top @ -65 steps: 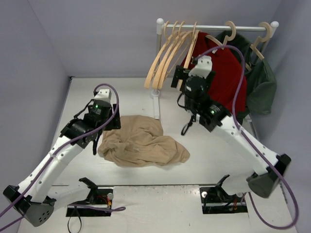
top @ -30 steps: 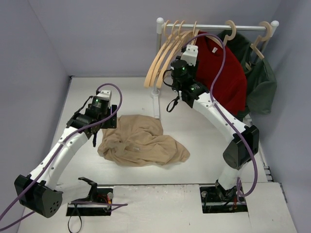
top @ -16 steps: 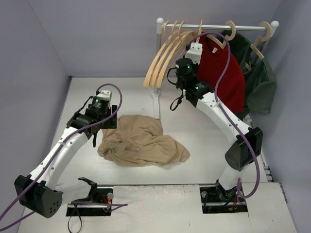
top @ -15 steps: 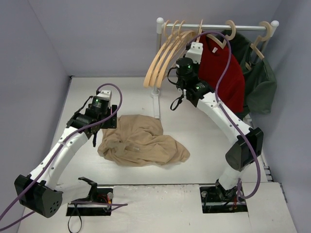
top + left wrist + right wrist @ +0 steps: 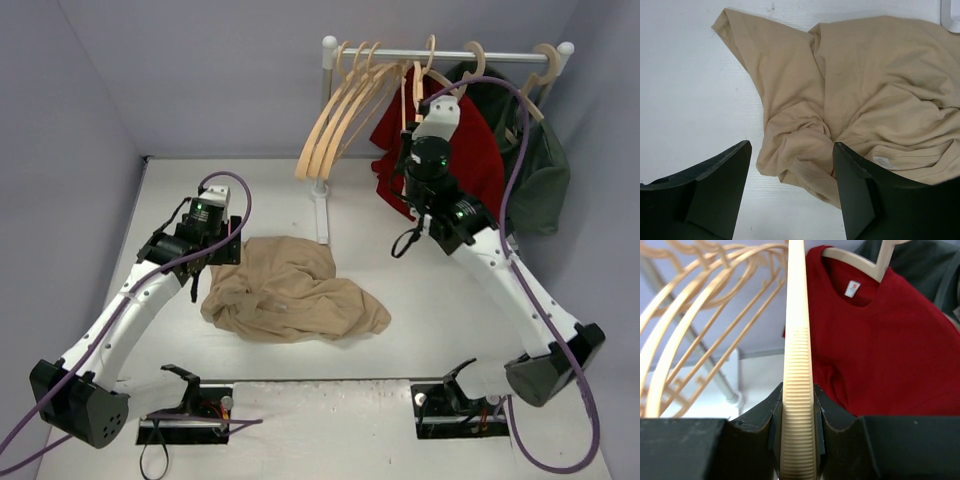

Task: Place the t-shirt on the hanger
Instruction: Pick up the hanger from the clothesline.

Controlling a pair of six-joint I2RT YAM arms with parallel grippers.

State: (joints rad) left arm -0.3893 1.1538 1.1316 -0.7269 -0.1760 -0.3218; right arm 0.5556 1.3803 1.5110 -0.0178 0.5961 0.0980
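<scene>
T-shirt lies crumpled on the counter near us, with our left hand hovering partly open over its edge, gripping nothing. Farther back, by the rail, our right hand is clamped on the hanger. We judge the task barely begun: bringing the hanger down and dressing it remain.

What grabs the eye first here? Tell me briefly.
The right gripper stands out first, shut on a pale wooden hanger up by the rail, with the red t-shirt hanging just behind it. Next comes the tan t-shirt, lying crumpled in the middle of the table, with the left gripper open over its left edge.
</scene>
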